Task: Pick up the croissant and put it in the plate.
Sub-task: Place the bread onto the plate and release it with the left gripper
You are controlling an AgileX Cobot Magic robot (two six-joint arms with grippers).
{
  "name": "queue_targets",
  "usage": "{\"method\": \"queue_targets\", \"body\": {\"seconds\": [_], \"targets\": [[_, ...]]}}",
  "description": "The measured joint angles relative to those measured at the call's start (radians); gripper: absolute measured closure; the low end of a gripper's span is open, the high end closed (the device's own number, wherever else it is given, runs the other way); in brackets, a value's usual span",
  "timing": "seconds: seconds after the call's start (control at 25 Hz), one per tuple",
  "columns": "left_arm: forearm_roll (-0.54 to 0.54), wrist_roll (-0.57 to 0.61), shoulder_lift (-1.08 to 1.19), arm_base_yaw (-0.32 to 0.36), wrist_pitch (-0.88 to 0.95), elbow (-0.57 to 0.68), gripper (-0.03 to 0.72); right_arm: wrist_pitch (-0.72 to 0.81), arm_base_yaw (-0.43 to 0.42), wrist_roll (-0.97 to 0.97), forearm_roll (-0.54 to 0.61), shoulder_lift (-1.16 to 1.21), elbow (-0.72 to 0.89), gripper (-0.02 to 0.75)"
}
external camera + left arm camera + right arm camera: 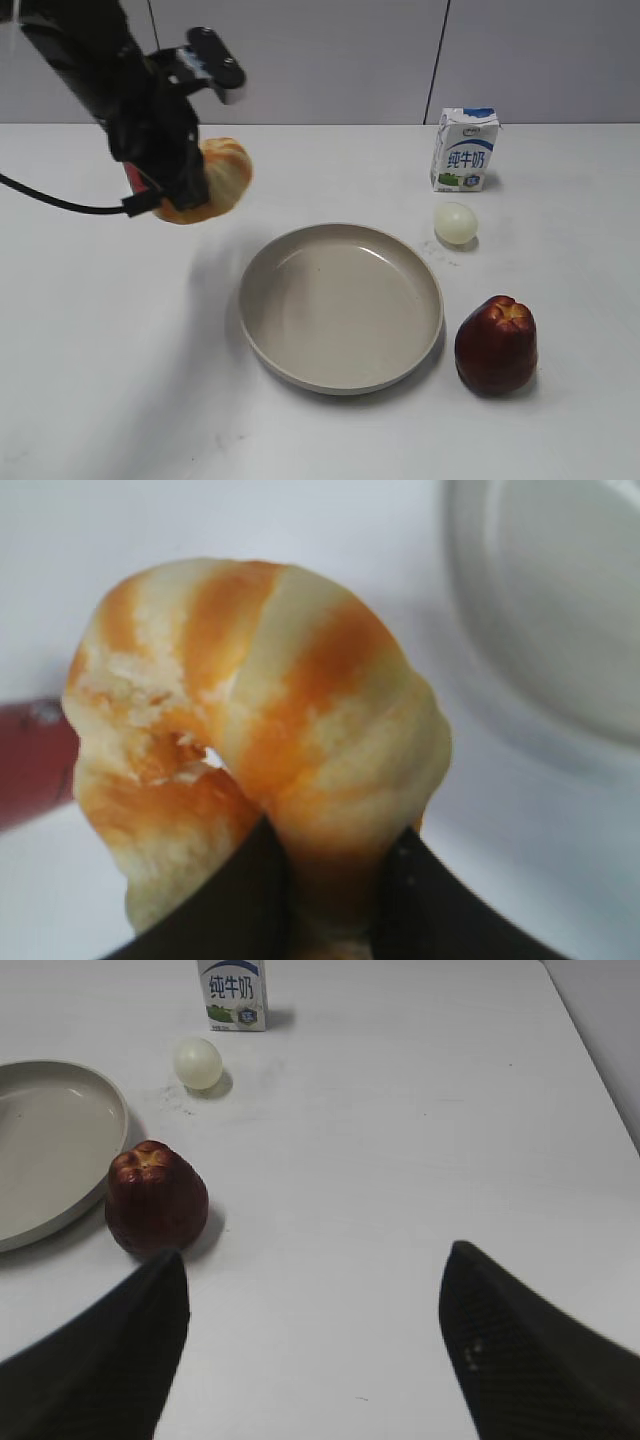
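The croissant (212,180) is clamped between the fingers of the left gripper (335,865), held aloft left of the plate (300,360), and should be carried over its centre, lowered close, then released gently.
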Motion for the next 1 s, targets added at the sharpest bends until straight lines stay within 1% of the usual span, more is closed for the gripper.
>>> {"method": "queue_targets", "body": {"seconds": [0.16,0.28,0.4,0.52,0.56,0.6,0.64,0.72,0.8,0.84,0.92,1.0], "targets": [[0.008,0.037,0.062,-0.169,-0.026,-0.041,0.528,0.0,0.0,0.0,0.0,0.0,0.0,0.15],[0.009,0.042,0.148,-0.253,-0.032,-0.091,0.528,0.0,0.0,0.0,0.0,0.0,0.0,0.15],[0.006,0.044,0.236,-0.285,-0.025,-0.128,0.53,0.0,0.0,0.0,0.0,0.0,0.0,0.15],[-0.013,0.044,0.298,-0.287,0.031,-0.14,0.524,0.0,0.0,0.0,0.0,0.0,0.0,0.15],[-0.016,0.044,0.31,-0.287,0.053,-0.14,0.495,0.0,0.0,0.0,0.0,0.0,0.0,0.15],[-0.024,0.044,0.314,-0.287,0.067,-0.144,0.44,0.0,0.0,0.0,0.0,0.0,0.0,0.15],[-0.036,0.044,0.314,-0.287,0.076,-0.149,0.331,0.0,0.0,0.0,0.0,0.0,0.0,0.15],[-0.056,0.037,0.309,-0.287,0.093,-0.166,0.143,0.0,0.0,0.0,0.0,0.0,0.0,0.15],[-0.065,0.019,0.297,-0.287,0.116,-0.207,0.051,0.0,0.0,0.0,0.0,0.0,0.0,0.15],[-0.067,0.01,0.287,-0.284,0.128,-0.232,0.043,0.0,0.0,0.0,0.0,0.0,0.0,0.15],[-0.069,-0.006,0.259,-0.271,0.158,-0.291,0.05,0.0,0.0,0.0,0.0,0.0,0.0,0.15],[-0.056,-0.048,0.22,-0.238,0.197,-0.351,0.061,0.0,0.0,0.0,0.0,0.0,0.0,0.15]]}}
